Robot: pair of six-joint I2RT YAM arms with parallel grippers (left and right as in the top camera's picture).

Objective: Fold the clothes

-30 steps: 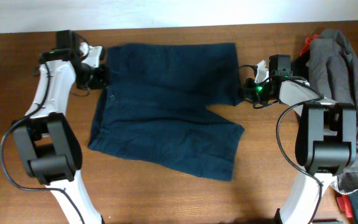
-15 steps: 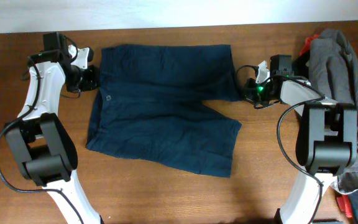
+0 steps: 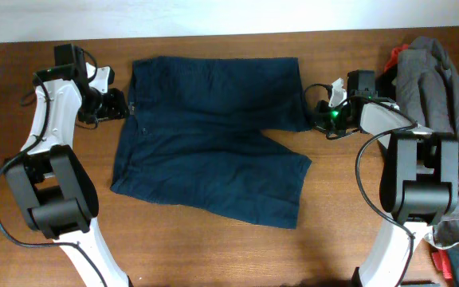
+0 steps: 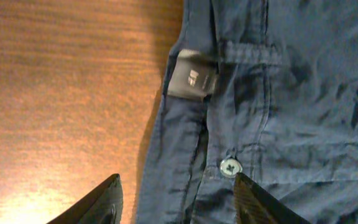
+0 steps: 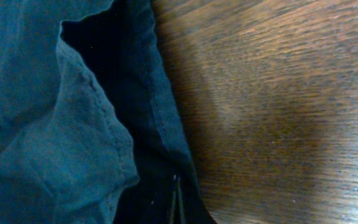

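On the table [image 3: 213, 255], one pair of navy shorts [image 3: 213, 143] lies flat at the centre, nudged left since earlier, with two grippers at its edges: left gripper [image 3: 116, 104] fingers spread, backed off the waistband; right gripper [image 3: 319, 119] at the hem, grip unclear.

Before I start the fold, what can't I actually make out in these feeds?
- Right end effector: whether it grips the shorts. The right wrist view shows only dark cloth and bare table, and the overhead view is too small to tell.
- Label on the waistband: its print is blurred in the left wrist view.
- Grey garment: cut off by the right edge of the overhead view.
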